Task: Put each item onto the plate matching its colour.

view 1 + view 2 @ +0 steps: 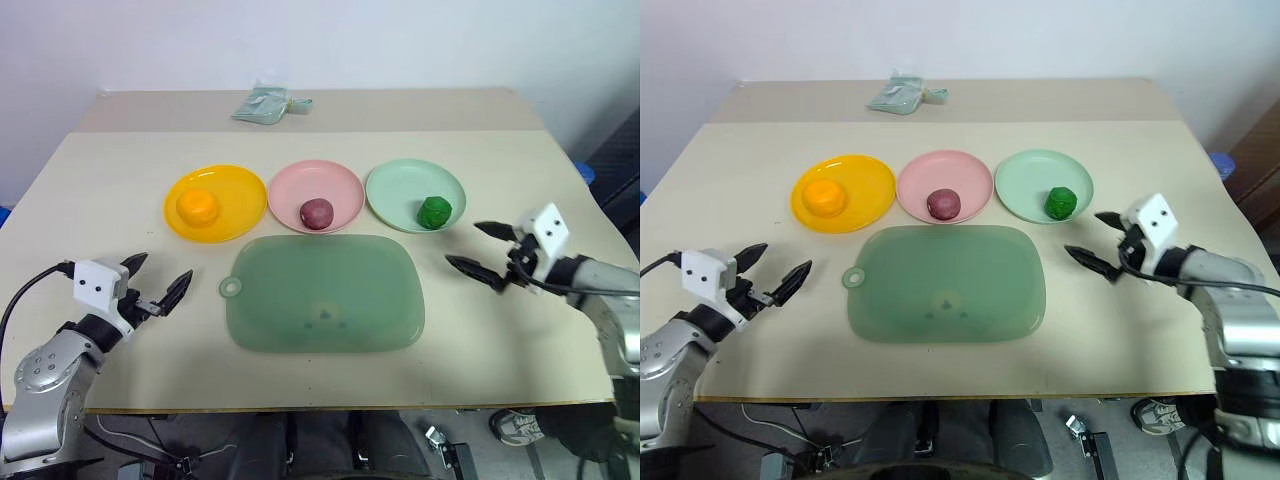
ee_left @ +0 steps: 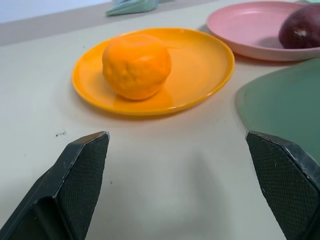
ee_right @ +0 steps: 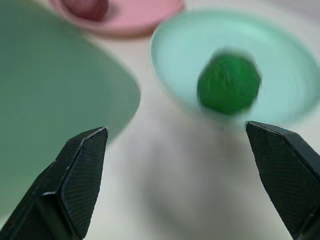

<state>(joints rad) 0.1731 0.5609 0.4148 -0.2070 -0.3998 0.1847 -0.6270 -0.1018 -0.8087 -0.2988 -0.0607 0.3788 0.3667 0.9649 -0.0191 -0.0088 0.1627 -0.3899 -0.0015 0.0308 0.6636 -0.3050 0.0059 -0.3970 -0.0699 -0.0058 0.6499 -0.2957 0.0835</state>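
Note:
The orange item (image 1: 198, 207) lies on the yellow-orange plate (image 1: 240, 196). The maroon item (image 1: 317, 213) rests on the pink plate (image 1: 316, 179), and the dark green bumpy item (image 1: 434, 212) on the mint plate (image 1: 400, 188). My left gripper (image 1: 157, 281) hovers open and empty at the table's near left, short of the orange plate (image 2: 200, 60). To the right of the mint plate, my right gripper (image 1: 486, 250) is open and empty, its black fingers (image 3: 82, 175) spread wide toward the green item (image 3: 228, 83).
A large rounded green tray (image 1: 322, 292) with a hole tab lies bare in front of the plates. A pale crumpled packet (image 1: 264, 103) sits at the table's far edge. The table's right edge is close beside my right arm.

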